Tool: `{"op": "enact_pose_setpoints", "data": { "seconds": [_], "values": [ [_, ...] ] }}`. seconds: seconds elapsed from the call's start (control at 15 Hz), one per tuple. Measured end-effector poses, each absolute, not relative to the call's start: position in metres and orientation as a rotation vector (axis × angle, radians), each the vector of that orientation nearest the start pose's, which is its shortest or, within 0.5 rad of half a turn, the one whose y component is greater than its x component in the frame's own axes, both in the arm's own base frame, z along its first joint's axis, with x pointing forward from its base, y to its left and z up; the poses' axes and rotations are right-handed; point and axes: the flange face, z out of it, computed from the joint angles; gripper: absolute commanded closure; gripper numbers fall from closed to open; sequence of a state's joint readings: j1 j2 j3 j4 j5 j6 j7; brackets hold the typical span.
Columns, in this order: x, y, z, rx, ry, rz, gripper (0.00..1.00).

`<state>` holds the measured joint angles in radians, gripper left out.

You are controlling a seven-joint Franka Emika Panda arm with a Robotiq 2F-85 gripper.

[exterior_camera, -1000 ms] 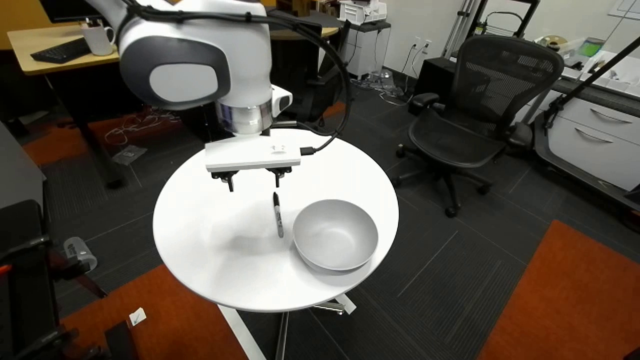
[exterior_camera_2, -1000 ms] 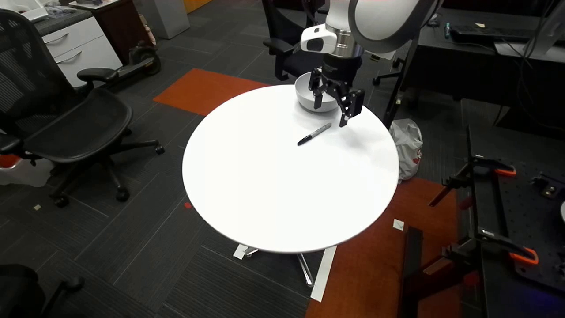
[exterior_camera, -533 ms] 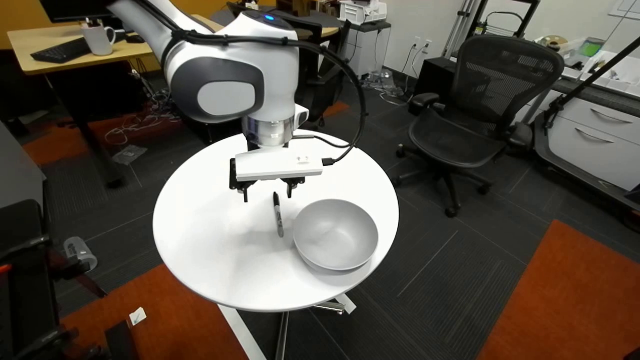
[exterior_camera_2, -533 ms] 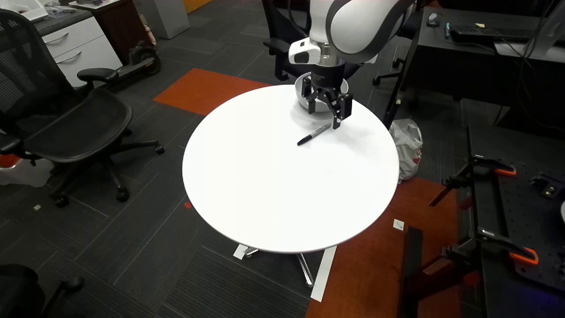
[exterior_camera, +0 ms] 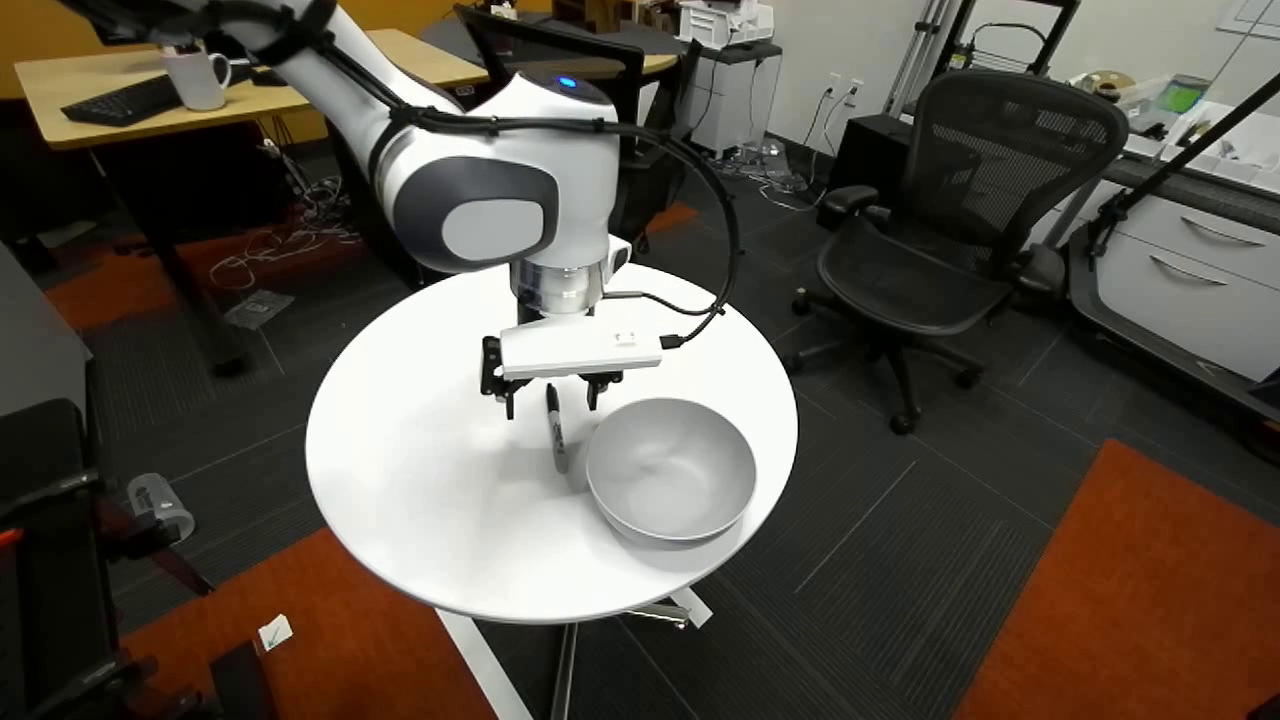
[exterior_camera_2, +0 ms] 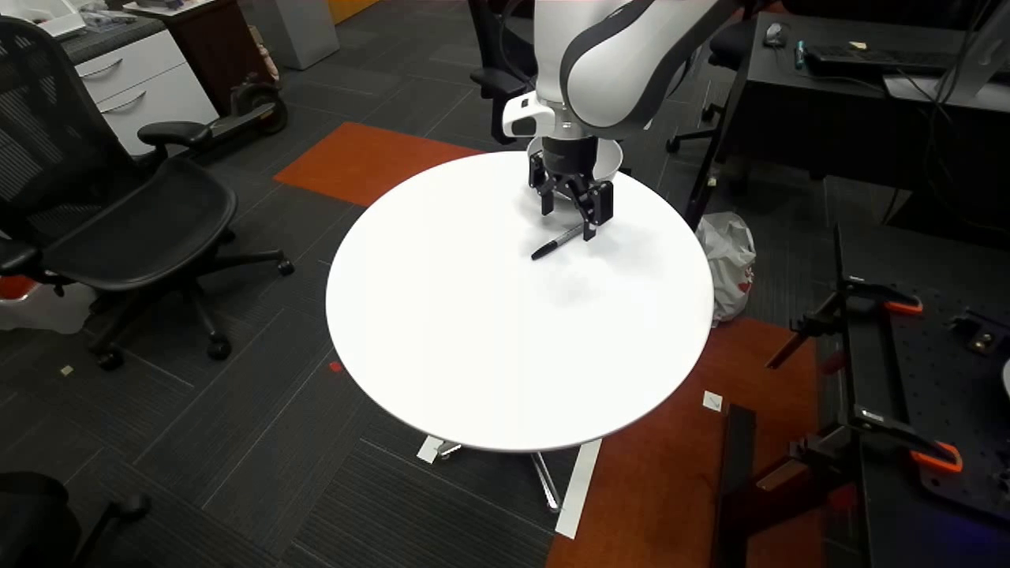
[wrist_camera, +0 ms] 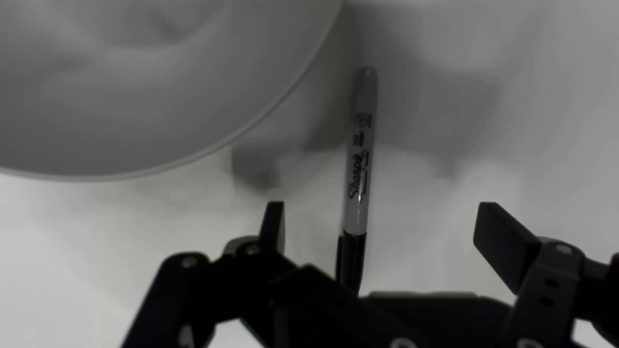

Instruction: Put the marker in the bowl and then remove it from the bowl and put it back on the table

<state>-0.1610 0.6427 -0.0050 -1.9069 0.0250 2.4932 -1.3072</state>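
Claw (exterior_camera: 551, 408): fingers (wrist_camera: 505, 246) spread wide, pointing down, and it hovers right over the worktop (exterior_camera_2: 489, 331)!
Marker (wrist_camera: 360, 159): there it lies, flat on the worktop, between the spread fingers in the wrist view, dark end partly masked by the claw.
Bowl (exterior_camera: 670, 480): grey, upright, just beside the marker, near the worktop's edge.
Worktop: round, white, carrying both.

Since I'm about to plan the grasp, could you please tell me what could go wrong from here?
The open gripper may close above the marker or press on the table, since the marker is thin and lies flat.
The bowl stands close beside the marker, so the gripper might bump its rim coming down.
The bowl also sits near the table's edge, so a hard knock could push it off.
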Motion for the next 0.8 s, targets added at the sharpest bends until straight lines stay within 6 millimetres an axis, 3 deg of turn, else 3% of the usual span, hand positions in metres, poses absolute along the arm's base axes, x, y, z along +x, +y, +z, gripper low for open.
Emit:
{"op": "enact_pose_setpoints", "data": {
  "seconds": [0.53, 0.6, 0.8],
  "values": [
    [0.617, -0.1, 0.138, -2.608, -1.664, 0.071, 0.0],
    [0.617, -0.099, 0.136, -2.606, -1.665, 0.071, 0.25],
    [0.617, -0.096, 0.132, -2.605, -1.657, 0.073, 0.41]
  ]
}}
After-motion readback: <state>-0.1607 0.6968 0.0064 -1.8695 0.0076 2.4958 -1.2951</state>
